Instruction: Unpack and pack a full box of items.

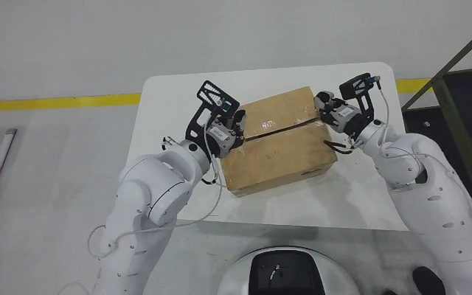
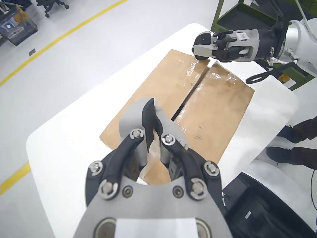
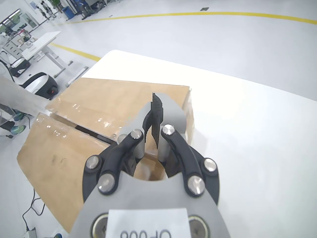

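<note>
Well, from the top, the box sits with its flaps down on the white table, the left gripper at one end and the right gripper at the other. In the left wrist view, the left fingers are pressed together over the box's middle crack. In the right wrist view, the right fingers are pressed together over the box's end.

A white two-armed robot with grey-and-black grippers.
The left arm and right arm wear glossy white rounded shells; a thin white cable loops along the left one, and a black cable loop hangs by the right wrist. The left gripper and right gripper share grey plates, black links with silver screws, grey fingers with black ridged pads, and a white label each.
</note>
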